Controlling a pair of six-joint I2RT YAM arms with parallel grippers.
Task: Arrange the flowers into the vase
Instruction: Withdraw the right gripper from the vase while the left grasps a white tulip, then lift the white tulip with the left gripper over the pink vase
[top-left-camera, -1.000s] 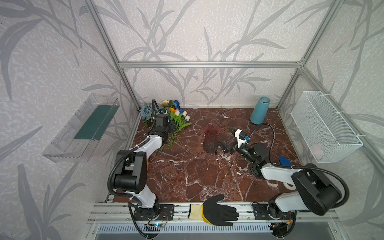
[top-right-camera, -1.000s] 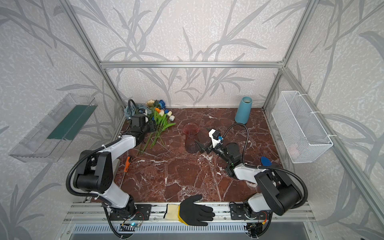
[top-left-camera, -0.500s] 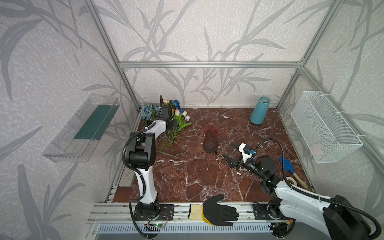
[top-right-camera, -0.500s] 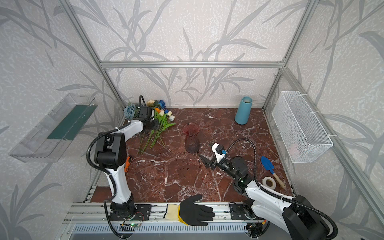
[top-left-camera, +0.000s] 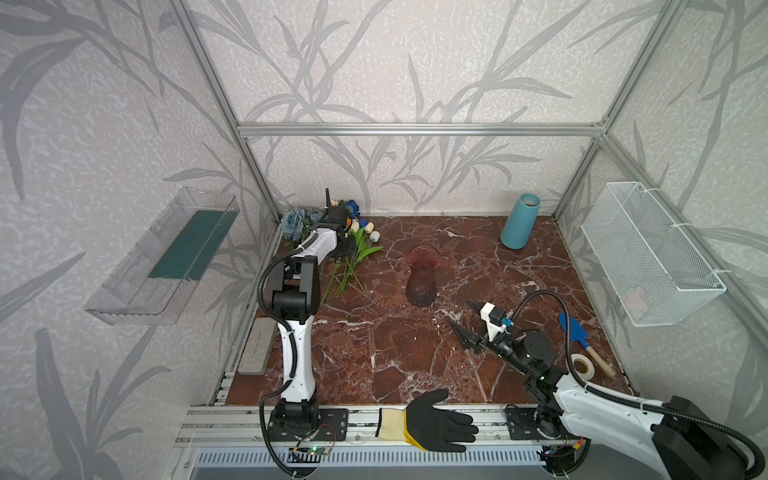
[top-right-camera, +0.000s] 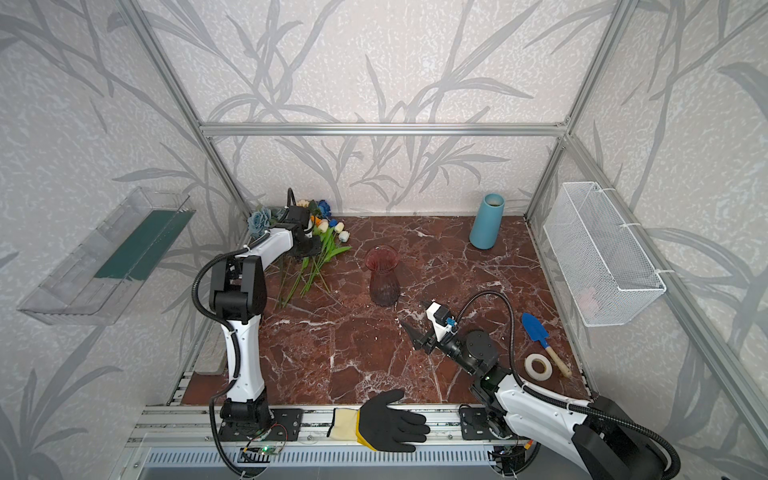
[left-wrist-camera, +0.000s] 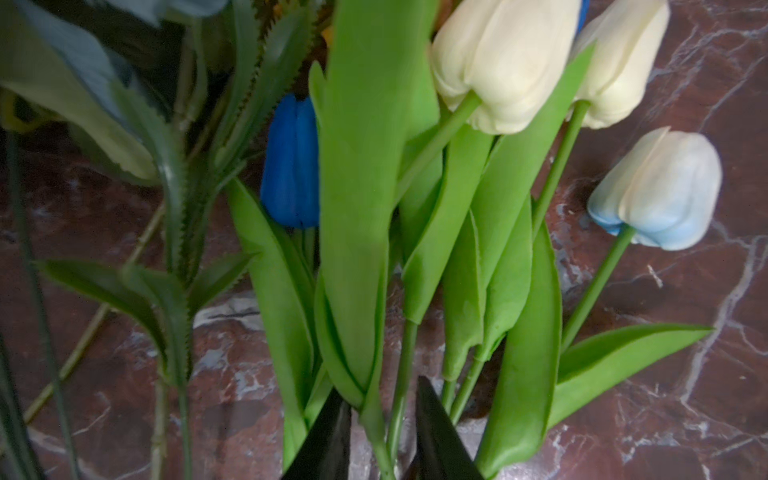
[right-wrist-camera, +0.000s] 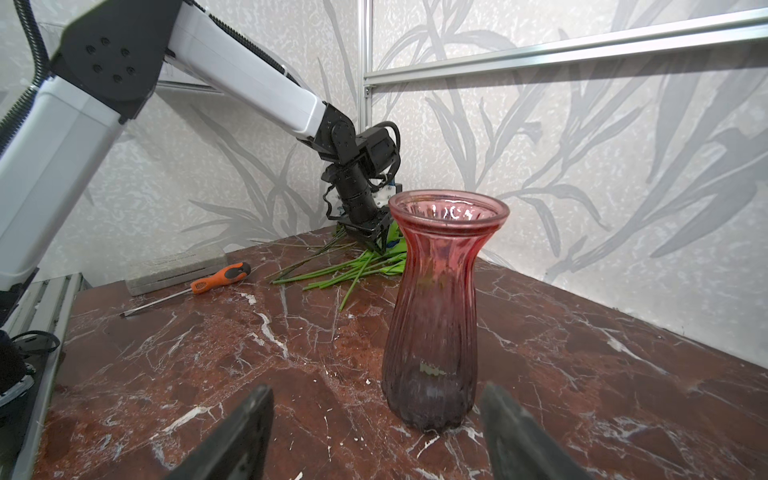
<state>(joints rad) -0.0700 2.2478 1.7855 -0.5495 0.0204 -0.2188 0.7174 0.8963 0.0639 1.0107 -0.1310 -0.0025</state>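
The flowers (top-left-camera: 357, 243) (top-right-camera: 324, 245) lie in a heap at the back left corner: cream, blue and pale-blue tulips (left-wrist-camera: 503, 62) with bright green leaves, dusty-blue roses behind. My left gripper (left-wrist-camera: 382, 384) (top-right-camera: 305, 249) (right-wrist-camera: 374, 237) is down on the heap, its jaws narrow but open, with a tulip stem and leaf base between them. The red glass vase (top-left-camera: 423, 276) (top-right-camera: 383, 276) (right-wrist-camera: 440, 307) stands upright and empty mid-table. A short way in front of the vase, apart from it, my right gripper (top-left-camera: 460, 313) (top-right-camera: 415, 313) (right-wrist-camera: 376, 388) stands open and holds nothing.
A teal cylinder vessel (top-left-camera: 519, 224) stands at the back right. A blue trowel (top-left-camera: 575, 328) and a tape roll (top-left-camera: 582, 365) lie at the right edge. A screwdriver (right-wrist-camera: 216, 280) and a grey block (top-left-camera: 255, 347) lie left. A black glove (top-left-camera: 432, 422) rests on the front rail.
My left arm reached further back over the flowers and its jaws narrowed around the stems. My right gripper drew back from the vase toward the front and narrowed somewhat.
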